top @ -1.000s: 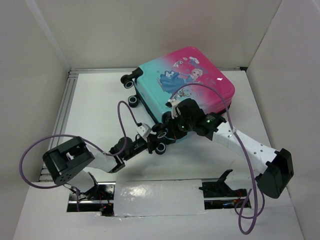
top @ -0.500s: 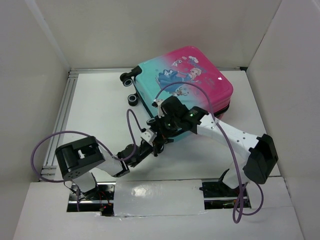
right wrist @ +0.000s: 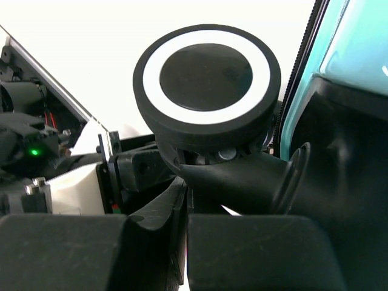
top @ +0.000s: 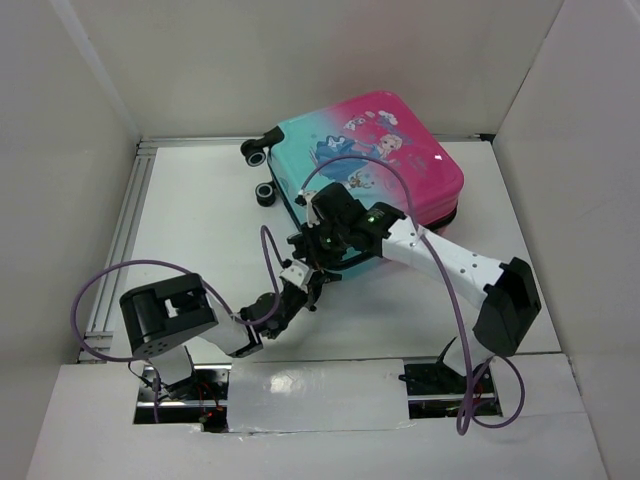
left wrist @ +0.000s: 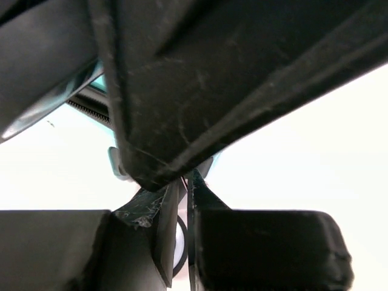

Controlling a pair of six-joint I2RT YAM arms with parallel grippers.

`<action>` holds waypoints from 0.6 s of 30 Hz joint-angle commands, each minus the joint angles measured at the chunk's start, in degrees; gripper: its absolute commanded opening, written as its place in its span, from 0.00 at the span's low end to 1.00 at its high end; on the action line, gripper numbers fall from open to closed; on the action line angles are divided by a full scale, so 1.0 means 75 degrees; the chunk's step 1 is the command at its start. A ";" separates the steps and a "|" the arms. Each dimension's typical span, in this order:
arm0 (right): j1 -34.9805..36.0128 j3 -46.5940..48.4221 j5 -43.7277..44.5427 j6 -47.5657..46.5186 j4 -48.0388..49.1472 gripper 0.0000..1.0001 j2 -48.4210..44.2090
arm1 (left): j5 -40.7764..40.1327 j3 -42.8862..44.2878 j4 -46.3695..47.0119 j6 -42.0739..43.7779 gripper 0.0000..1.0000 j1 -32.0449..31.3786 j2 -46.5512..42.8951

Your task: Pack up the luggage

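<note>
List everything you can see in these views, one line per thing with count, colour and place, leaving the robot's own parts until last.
luggage: one, pink-to-teal with cartoon print, lying flat at the table's far middle.
wheels: two seen from above, black with white rings, at the luggage's left end; another close-up in the right wrist view.
table: one, white, under everything.
rail: one, silver, along the table's left edge.
cables: two, purple, one looping off each arm.
left gripper: one, black, fingers nearly together, at the luggage's near-left corner.
right gripper: one, black, shut, beside it.
</note>
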 commanded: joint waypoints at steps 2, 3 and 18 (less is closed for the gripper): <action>-0.0425 0.0922 0.1899 -0.0092 0.2470 0.00 0.0498 | 0.1696 0.0330 0.2590 -0.0116 0.00 -0.1102 0.0310; -0.0495 0.0923 0.1900 0.0013 0.2470 0.00 0.0498 | 0.1565 0.0436 0.2485 -0.0022 0.00 -0.1173 0.0310; -0.0847 0.1426 0.1278 0.0038 0.2166 0.00 0.0487 | 0.0181 0.2369 -0.0118 -0.0161 0.00 -0.1689 0.0543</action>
